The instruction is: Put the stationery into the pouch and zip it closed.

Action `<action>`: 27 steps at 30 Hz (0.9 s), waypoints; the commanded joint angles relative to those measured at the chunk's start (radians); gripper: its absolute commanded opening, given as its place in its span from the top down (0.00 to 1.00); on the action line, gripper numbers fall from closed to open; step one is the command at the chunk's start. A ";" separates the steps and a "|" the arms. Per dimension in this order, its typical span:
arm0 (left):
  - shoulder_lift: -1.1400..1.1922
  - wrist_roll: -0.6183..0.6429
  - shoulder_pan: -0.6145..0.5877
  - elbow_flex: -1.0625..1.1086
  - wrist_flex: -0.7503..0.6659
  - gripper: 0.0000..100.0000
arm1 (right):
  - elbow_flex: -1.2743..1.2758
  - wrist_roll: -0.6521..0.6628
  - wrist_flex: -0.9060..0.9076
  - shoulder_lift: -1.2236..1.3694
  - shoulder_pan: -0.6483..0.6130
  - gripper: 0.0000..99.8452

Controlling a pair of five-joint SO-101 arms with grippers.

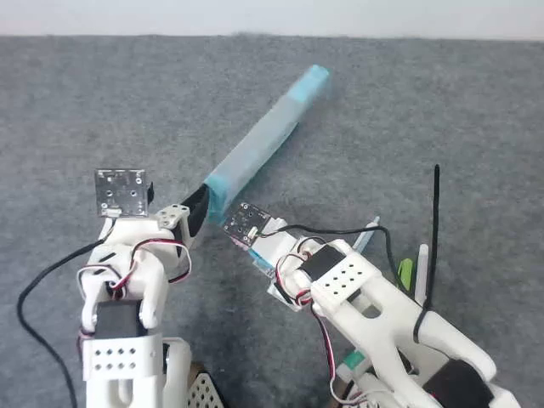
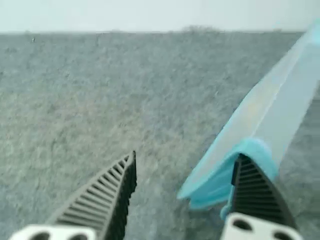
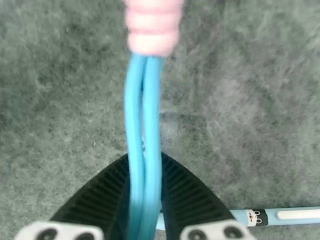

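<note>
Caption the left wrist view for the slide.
Left claw open over grey carpet, light-blue pouch end beside one finger.

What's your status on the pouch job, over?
Left gripper open at pouch near end. Right gripper shut on blue strip, pink ribbed tip. Blue pen lies on the mat, outside pouch.
</note>
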 commanded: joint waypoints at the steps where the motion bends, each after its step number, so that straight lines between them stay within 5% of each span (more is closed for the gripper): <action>1: -0.008 -0.031 -0.029 0.016 -0.038 0.71 | -0.063 -0.020 -0.004 -0.010 -0.004 0.99; 6: -0.009 -0.041 -0.034 0.042 -0.038 0.71 | -0.063 -0.066 -0.013 -0.091 -0.012 0.97; 14: -0.009 -0.041 -0.032 0.042 -0.037 0.71 | -0.008 -0.097 -0.110 -0.294 -0.171 0.65; 27: -0.009 -0.041 -0.037 0.042 -0.035 0.71 | -0.020 -0.104 -0.578 -0.007 -0.168 0.80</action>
